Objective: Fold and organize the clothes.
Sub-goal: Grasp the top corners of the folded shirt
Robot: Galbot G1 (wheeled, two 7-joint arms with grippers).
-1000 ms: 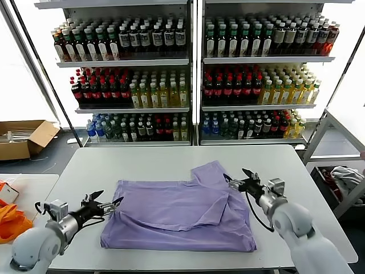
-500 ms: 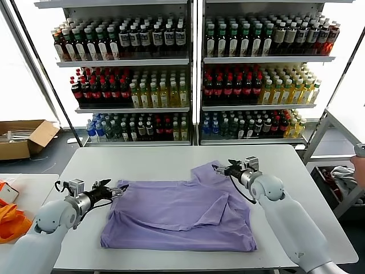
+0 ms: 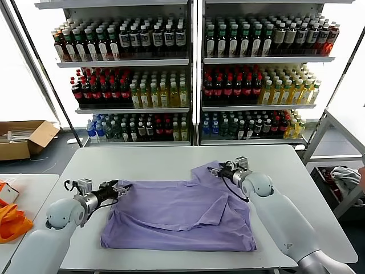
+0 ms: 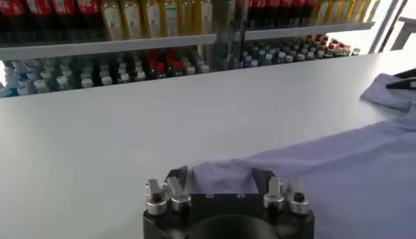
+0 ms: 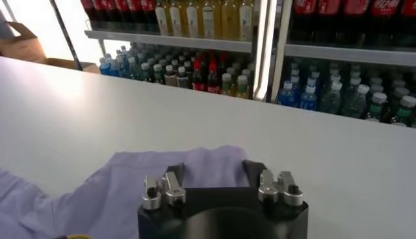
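Head cam shows T-shirt (image 3: 179, 214) whole — wrist cams only edges.

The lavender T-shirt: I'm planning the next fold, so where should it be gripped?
Probably its two far corners: the T-shirt lies flat, so come in low from each side. The left tool is at the left corner, the right tool at the raised sleeve.

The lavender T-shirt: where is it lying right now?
In the head view the lavender T-shirt lies spread on the white table, toward its near edge, between the left claw and the right claw.
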